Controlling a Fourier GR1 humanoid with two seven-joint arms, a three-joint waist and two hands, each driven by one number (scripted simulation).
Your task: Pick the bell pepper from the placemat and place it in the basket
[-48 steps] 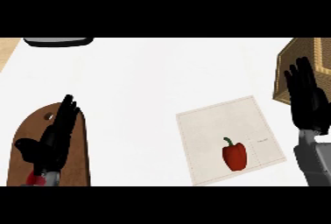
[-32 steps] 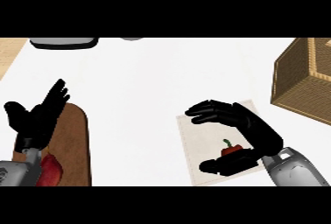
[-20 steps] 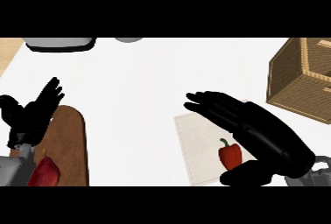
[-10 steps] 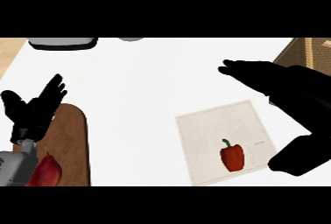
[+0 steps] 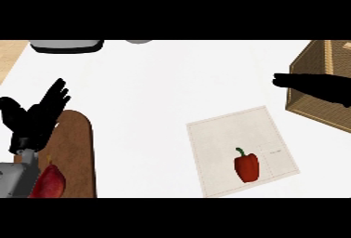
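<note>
A red bell pepper with a green stem lies on the beige placemat at the lower right. The woven basket stands at the right edge. My right hand shows in front of the basket, up and to the right of the pepper and well apart from it; its fingers reach left, straight, and hold nothing. My left hand rests open at the left, fingers up, over the wooden board.
A brown wooden cutting board lies at the lower left with a dark red vegetable on it. A grey pot and a small grey object sit at the counter's far edge.
My right hand has drawn away from the pepper, up and to the right toward the basket. The pepper stays on the placemat. The left hand has barely moved.
</note>
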